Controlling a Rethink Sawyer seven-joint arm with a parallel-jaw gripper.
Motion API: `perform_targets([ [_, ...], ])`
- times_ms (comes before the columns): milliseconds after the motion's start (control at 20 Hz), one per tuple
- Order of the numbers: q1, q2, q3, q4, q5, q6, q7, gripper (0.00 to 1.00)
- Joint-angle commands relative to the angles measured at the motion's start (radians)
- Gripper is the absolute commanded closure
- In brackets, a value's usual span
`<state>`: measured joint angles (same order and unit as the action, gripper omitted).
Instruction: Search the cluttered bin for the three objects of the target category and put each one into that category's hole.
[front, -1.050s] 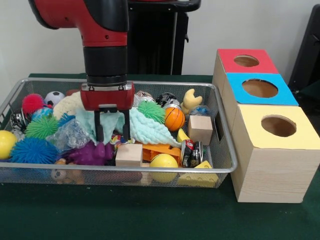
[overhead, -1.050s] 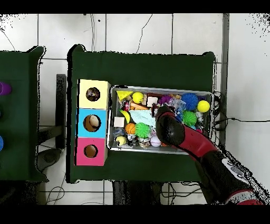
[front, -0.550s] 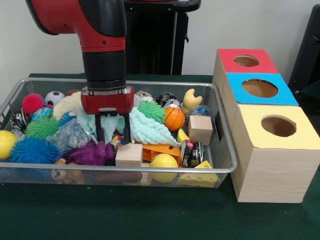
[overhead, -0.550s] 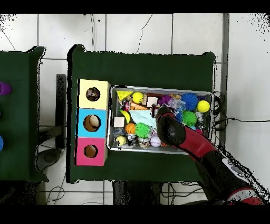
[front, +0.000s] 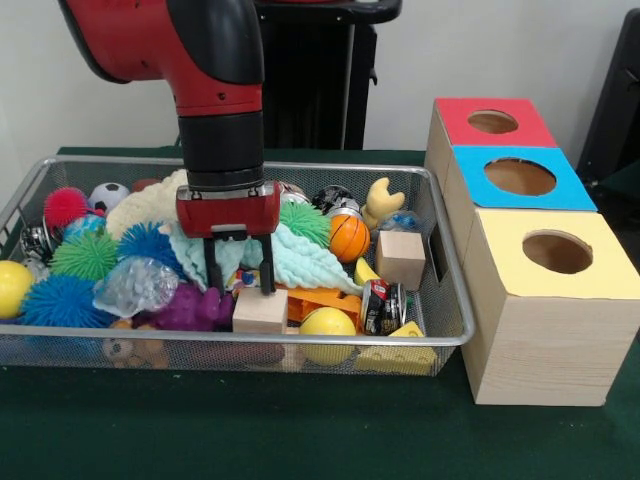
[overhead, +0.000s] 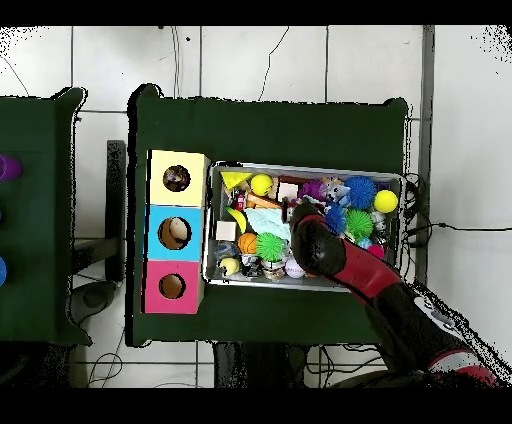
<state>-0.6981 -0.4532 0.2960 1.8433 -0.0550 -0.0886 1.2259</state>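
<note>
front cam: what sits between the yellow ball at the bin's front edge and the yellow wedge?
A small dark can with a red label sits just behind the gap between the yellow ball and the yellow wedge. The front view shows it; overhead is unclear.

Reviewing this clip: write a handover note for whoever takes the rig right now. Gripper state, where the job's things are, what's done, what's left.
Gripper: open, empty, fingers down in the mesh bin just behind a wooden block.
A second wooden block sits at the bin's end nearest the boxes.
Red box, blue box and yellow box stand in a row beside the bin.
Done: no delivery visible; hole contents unclear.
Left: grasp, carry, drop targets.
</note>
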Motion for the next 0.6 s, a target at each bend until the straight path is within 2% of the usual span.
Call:
perform_targets([
  [50,0.027,0.115,0.059,0.044,-0.025,-0.093,0.259,0.0],
  [400,0.022,0.11,0.052,0.039,-0.029,-0.076,0.241,0.0],
  [550,0.021,0.095,0.043,0.033,-0.056,-0.021,0.186,0.0],
  [600,0.027,0.084,0.031,0.024,-0.082,0.025,0.135,0.0],
])
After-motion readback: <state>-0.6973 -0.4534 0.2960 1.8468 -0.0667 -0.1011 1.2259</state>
